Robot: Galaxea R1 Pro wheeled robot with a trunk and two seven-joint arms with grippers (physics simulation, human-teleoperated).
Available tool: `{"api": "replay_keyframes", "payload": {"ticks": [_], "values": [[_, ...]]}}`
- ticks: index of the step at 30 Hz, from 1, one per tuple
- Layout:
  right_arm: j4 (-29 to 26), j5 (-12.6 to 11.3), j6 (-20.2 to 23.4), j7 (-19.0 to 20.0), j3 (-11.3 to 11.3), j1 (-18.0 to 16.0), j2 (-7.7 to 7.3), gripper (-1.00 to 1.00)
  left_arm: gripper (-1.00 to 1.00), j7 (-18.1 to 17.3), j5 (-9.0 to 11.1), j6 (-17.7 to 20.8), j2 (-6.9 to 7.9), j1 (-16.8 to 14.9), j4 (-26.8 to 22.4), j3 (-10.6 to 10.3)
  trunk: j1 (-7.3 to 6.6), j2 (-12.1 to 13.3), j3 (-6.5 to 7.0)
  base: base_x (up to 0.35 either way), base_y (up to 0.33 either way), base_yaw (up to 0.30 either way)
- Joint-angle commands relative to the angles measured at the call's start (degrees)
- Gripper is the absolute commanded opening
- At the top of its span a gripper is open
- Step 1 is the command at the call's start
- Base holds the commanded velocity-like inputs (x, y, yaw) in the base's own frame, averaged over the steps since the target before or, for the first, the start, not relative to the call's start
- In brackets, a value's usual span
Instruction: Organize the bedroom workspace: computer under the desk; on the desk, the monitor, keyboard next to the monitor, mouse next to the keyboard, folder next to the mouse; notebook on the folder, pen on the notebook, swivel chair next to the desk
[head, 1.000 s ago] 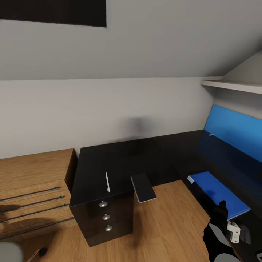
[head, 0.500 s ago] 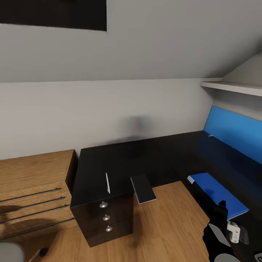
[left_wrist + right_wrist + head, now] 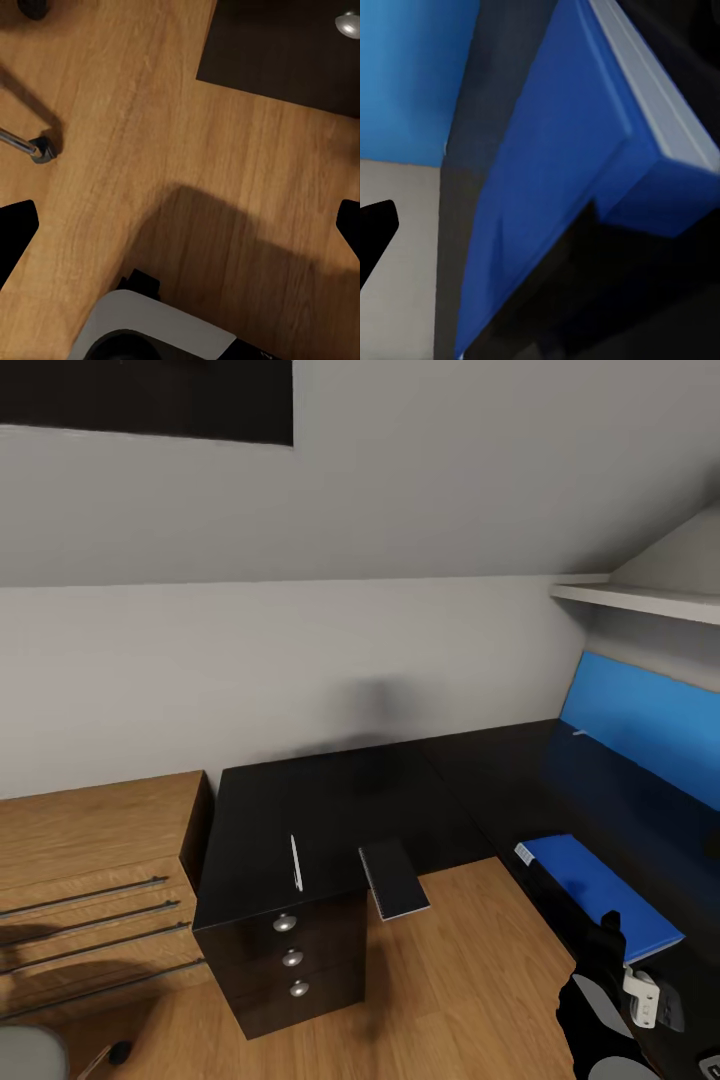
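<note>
Folder (image 3: 603, 895) lay flat on the right wing of the glossy black tabletop (image 3: 300, 810), and your right tool (image 3: 612, 940) hung just at its near edge; in the right wrist view the blue cover (image 3: 555, 187) ran close past one dark fingertip (image 3: 375, 225), so the fingers looked spread and empty, though you could not see both tips at once. Over the last second almost nothing shifted: the view nudged slightly, the right arm barely stirred, and the folder kept its place, which suggests you had set it down and paused. The notebook (image 3: 394, 878) hung half off the inner corner beside the drawer unit (image 3: 292, 960), with a thin white stick, probably the pen (image 3: 295, 860), lying near it. Your left tool (image 3: 180, 225) pointed at the wooden floor (image 3: 150, 112), its two tips wide apart with nothing between them. Stacking had not begun; the notebook looked like your next pick, and its overhang could let it tip.
</note>
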Motion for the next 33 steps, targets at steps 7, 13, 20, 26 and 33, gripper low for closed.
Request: {"api": "replay_keyframes", "payload": {"ticks": [7,13,20,26,33], "values": [[0.1,-0.6,0.0,0.5,0.0,0.0,0.0,1.0,1.0,-0.1,0.0,-0.2,0.01,0.0,0.0,0.1,0.0,0.0,-0.06,-0.08,0.0,0.0],[0.1,-0.6,0.0,0.5,0.0,0.0,0.0,1.0,1.0,-0.1,0.0,-0.2,-0.01,0.0,0.0,0.1,0.0,0.0,-0.06,-0.255,0.0,0.0],[0.1,-0.6,0.1,0.5,0.2,0.0,0.0,1.0,1.0,-0.1,0.0,-0.2,-0.08,0.0,0.0,0.1,0.0,0.0,-0.06,-0.242,0.0,0.0],[1.8,-0.5,0.1,0.5,0.4,0.0,0.0,1.0,1.0,-0.1,0.0,-0.2,-0.08,0.0,0.0,0.0,0.0,0.0,-0.06,-0.069,0.0,0.0],[2.3,-0.4,0.2,0.5,0.9,0.0,0.03,1.0,1.0,-0.1,0.0,-0.2,-0.08,0.0,0.0,0.0,0.0,0.0,-0.06,-0.008,0.0,0.0]]}}
